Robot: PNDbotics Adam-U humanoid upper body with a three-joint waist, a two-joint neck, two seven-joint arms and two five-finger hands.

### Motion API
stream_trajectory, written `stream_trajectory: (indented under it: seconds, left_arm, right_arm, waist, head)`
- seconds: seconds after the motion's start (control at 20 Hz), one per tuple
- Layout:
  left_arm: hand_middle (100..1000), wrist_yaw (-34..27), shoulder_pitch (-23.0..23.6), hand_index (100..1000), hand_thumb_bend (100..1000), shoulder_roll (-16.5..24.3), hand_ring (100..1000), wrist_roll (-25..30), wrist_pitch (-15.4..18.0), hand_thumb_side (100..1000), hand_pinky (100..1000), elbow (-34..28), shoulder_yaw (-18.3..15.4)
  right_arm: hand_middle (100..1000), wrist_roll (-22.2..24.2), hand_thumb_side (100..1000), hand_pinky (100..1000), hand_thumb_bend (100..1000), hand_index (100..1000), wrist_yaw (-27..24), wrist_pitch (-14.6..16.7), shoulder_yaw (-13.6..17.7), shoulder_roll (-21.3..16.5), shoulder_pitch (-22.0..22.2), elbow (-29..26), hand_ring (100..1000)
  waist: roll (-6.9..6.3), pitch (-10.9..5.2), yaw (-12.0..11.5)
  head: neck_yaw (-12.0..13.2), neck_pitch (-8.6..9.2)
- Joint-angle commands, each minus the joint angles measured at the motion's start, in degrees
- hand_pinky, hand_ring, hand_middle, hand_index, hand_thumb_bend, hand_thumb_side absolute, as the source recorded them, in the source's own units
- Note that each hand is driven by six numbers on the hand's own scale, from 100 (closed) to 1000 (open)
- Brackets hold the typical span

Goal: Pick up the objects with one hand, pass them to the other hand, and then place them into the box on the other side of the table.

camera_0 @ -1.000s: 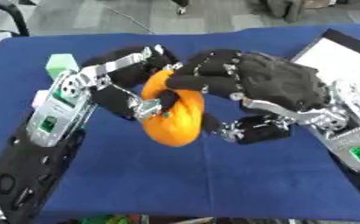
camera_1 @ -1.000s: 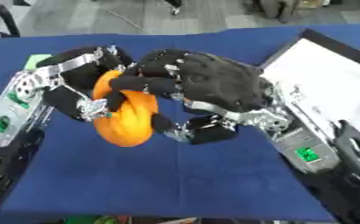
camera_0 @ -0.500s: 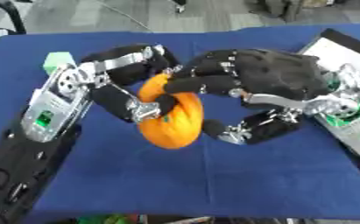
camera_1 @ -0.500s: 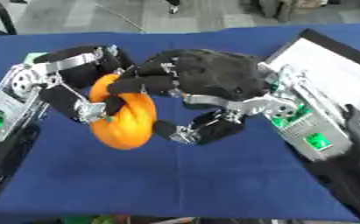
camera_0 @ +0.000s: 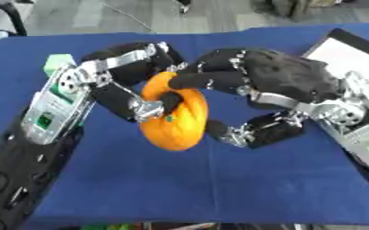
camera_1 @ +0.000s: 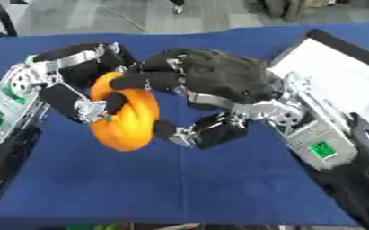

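Pumpkin (camera_0: 174, 117) hangs between both hands above the blue tablecloth (camera_0: 218, 188), an orange, ribbed, glossy ball that looks hard and slippery. Left hand (camera_0: 132, 85) curls round its upper left side, with one dark finger hooked over the front. Right hand (camera_1: 211, 78) comes in from the other side, its fingers (camera_0: 207, 81) wrapped over the top and its thumb (camera_0: 250, 132) tucked under the lower right, so both are clamped on the same thing (a handover half made, by my reading).

The risk is timing: if the left lets go before the right has the weight, the round, soft body could roll out past the thumb and drop to the cloth. The crossed fingers could also snag as they part.

Beyond the right hand's wrist lies the box (camera_1: 340, 72), white inside with a dark rim
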State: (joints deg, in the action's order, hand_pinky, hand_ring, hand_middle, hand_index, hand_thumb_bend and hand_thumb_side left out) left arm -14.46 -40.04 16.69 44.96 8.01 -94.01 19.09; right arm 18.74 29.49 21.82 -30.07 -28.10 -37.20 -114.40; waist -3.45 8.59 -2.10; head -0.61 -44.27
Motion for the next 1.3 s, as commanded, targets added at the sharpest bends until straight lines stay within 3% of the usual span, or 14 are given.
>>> stream_trajectory:
  seconds: [0.05, 0.15, 0.35, 0.65, 1.05, 1.3]
  left_arm:
    - [453, -1.55, -2.04, 527, 100, -0.8, 459, -0.17, -0.44, 309, 587, -2.09, -0.73]
    - [453, -1.95, -2.11, 527, 100, -1.09, 460, -0.21, -0.69, 312, 589, -2.18, -0.84]
    - [454, -2.34, -2.07, 528, 100, -1.36, 461, -0.27, -1.12, 311, 591, -2.31, -0.89]
    - [463, -2.19, -1.59, 541, 100, -1.31, 469, -0.07, -1.3, 305, 599, -2.36, -0.85]
    - [533, -1.67, -0.6, 627, 100, -0.72, 508, 0.85, -1.05, 364, 634, -2.28, -1.49]
    - [556, -1.76, -0.46, 663, 100, -0.89, 526, 0.72, -1.14, 481, 648, -2.03, -2.17]
  right_arm:
    - [755, -2.78, 100, 802, 100, 886, 2.15, -0.42, -0.06, 0.21, 0.19, -0.19, 747]
    - [698, -5.12, 100, 783, 100, 827, 3.11, -0.75, -0.13, 0.57, 0.6, -0.19, 701]
    - [585, -10.45, 100, 749, 100, 599, 5.02, -1.69, -0.31, 1.31, 1.1, -0.19, 623]
    - [503, -18.94, 100, 685, 100, 351, 6.11, -3.58, -0.32, 1.67, 1.62, -0.19, 552]
    - [476, -22.79, 100, 677, 100, 329, 6.47, -3.75, -0.15, 1.55, 2.22, -0.19, 546]
    - [468, -23.72, 100, 675, 100, 306, 6.39, -3.47, 0.25, 1.54, 2.42, -0.19, 544]
  waist:
    - [0.09, -0.77, -0.07]
    - [0.07, -0.8, -0.09]
    - [0.05, -0.84, -0.16]
    - [0.09, -0.85, -0.23]
    - [0.09, -0.84, -0.24]
    - [0.11, -0.84, -0.21]
  head:
    - [-0.26, 0.15]
    - [-0.45, 0.15]
    - [-0.76, 0.15]
    - [-0.85, 0.15]
    - [-0.96, 0.15]
    - [-1.08, 0.15]
